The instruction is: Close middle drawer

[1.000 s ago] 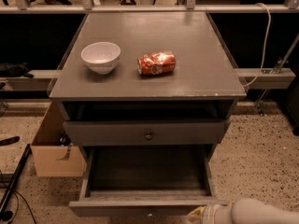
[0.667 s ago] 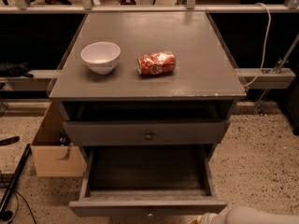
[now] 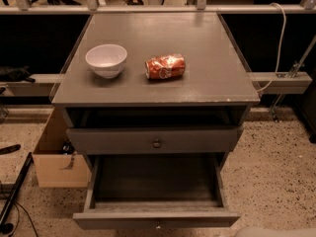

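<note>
The middle drawer (image 3: 157, 220) of the dark-grey cabinet is pulled far out toward the camera. Its empty inside (image 3: 155, 179) is in plain sight, and its small knob sits at the bottom edge of the view. The uppermost drawer (image 3: 157, 143), with a round centre knob, stands slightly out above it. The lowest drawer is hidden beneath the open one. My gripper is out of view. Only a pale piece of my arm (image 3: 276, 232) shows at the bottom right edge, just right of the open drawer's front.
A white bowl (image 3: 106, 59) and a crushed red can (image 3: 165, 66) lie on the cabinet top (image 3: 197, 38). A cardboard box (image 3: 54, 157) stands on the floor at the cabinet's left. A rail with a cable (image 3: 276, 48) runs behind on the right.
My gripper and arm have drawn back down and to the right, the gripper out of the picture. The middle drawer has stayed pulled out.
</note>
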You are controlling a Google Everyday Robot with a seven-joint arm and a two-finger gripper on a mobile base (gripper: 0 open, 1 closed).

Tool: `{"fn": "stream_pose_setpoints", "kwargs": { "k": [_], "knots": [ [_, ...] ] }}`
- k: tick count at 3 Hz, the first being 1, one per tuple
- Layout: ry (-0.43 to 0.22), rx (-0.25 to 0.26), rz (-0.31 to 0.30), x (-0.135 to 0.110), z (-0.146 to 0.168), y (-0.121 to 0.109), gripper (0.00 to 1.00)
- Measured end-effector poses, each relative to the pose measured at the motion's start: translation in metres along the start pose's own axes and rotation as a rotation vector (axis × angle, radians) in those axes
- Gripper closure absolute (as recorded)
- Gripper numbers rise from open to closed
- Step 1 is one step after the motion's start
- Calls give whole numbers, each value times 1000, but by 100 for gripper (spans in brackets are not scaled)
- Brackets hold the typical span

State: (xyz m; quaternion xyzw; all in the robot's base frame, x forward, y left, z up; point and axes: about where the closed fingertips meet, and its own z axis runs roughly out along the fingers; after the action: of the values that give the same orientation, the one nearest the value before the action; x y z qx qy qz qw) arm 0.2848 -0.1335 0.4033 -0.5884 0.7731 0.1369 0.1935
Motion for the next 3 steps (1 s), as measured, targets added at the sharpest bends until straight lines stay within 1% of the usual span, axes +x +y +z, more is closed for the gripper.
{"fn": "stream_pose_setpoints", "kwargs": {
  "k": [1, 2, 3],
  "knots": [
    [23, 9, -16, -5, 3, -5, 100],
    [69, 51, -37, -17, 2, -28, 100],
    [112, 89, -84, -31, 3, -52, 100]
  ]
}}
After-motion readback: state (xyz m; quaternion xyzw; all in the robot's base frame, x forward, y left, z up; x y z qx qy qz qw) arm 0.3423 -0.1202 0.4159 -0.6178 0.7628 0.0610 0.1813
